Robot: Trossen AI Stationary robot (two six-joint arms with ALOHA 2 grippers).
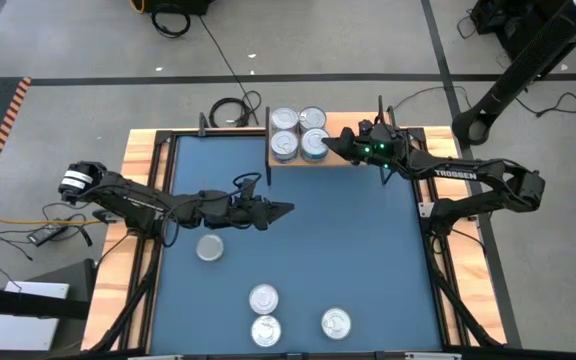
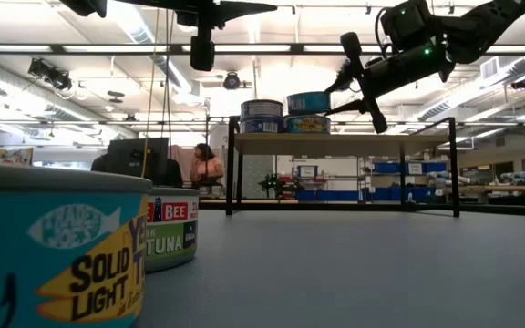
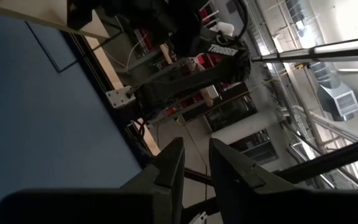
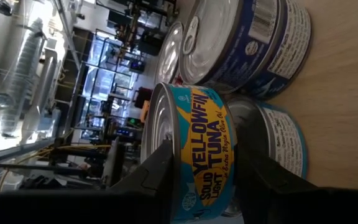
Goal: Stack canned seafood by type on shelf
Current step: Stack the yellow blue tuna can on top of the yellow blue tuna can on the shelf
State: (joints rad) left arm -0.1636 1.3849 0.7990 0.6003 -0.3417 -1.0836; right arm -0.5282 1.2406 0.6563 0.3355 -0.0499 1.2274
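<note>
The flat blue bench [image 1: 298, 250] edged with light-wood strips carries everything; at its far edge stands the small light-wood shelf [image 1: 340, 160] on thin black metal legs; two dark jointed arms reach in from either side.

The right arm comes from the right edge to the shelf, and the right tool [image 1: 330, 146] is clamped on a teal-blue and yellow round tin labelled yellowfin tuna [image 4: 194, 152]; the right wrist view shows its two dark fingers [image 4: 157, 171] pressed to either side of that tin, which sits on top of another teal tin [image 4: 278, 140]; beside them is a stack of dark-blue labelled tins [image 4: 253, 43]. From above, four silver lids [image 1: 298, 133] show in a square on the shelf's left half.

The left arm stretches over the middle of the bench; the left tool [image 1: 286, 209] hangs above bare blue surface, its fingers [image 3: 169, 168] a narrow gap apart with nothing between them.

Four more silver-lidded round tins lie on the bench: one [image 1: 210, 246] just beside the left arm, three [image 1: 264, 298] grouped near the front edge.
</note>
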